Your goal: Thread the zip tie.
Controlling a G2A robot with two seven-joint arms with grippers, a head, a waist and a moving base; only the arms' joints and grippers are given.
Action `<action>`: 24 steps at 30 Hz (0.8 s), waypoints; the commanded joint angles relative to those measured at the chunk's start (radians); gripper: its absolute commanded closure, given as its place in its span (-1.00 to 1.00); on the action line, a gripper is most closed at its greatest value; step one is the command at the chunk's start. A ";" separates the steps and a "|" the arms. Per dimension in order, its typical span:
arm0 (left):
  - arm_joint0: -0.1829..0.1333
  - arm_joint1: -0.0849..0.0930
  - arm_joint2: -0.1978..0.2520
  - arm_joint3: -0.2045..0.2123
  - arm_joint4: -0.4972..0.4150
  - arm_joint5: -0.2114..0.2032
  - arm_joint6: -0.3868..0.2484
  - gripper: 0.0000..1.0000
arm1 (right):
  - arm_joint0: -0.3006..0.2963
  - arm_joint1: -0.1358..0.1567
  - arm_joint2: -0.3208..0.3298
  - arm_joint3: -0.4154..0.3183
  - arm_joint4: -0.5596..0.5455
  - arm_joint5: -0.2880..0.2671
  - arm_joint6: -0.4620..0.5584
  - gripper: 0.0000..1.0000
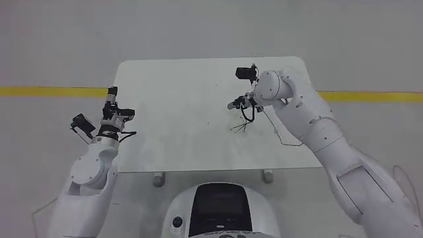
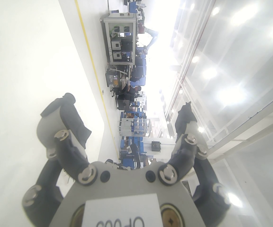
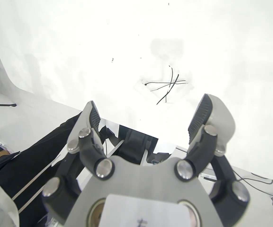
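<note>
The zip ties (image 3: 168, 85) are thin black strips. They lie crossed in a little pile on the white table (image 1: 178, 112), over on my right side. I think there are three or four, but they are too thin to count well. My right claw (image 3: 149, 102) hangs over the table close to them. It is wide open and holds nothing. My left claw (image 2: 127, 102) is well apart from them, by the table's left edge. It is wide open too, with nothing in it.
</note>
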 commanded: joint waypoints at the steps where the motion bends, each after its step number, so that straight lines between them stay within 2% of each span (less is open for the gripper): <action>1: 0.000 0.000 0.000 0.000 0.000 0.000 0.000 -1.00 | 0.002 -0.010 -0.019 0.009 0.008 0.000 -0.014 -1.00; 6: 0.000 0.000 0.000 0.000 0.000 0.000 0.000 -1.00 | 0.056 -0.060 -0.079 0.127 0.017 0.000 -0.014 -1.00; 10: 0.000 0.000 0.000 0.000 0.000 0.000 0.000 -1.00 | 0.095 -0.109 -0.103 0.254 0.042 0.000 -0.005 -1.00; 13: 0.000 0.000 0.000 0.000 0.000 0.000 0.000 -1.00 | 0.112 -0.138 -0.116 0.314 0.060 0.000 0.006 -1.00; 24: 0.000 0.000 0.000 0.000 0.000 0.000 0.000 -1.00 | 0.100 -0.139 -0.115 0.312 0.064 -0.004 -0.011 -1.00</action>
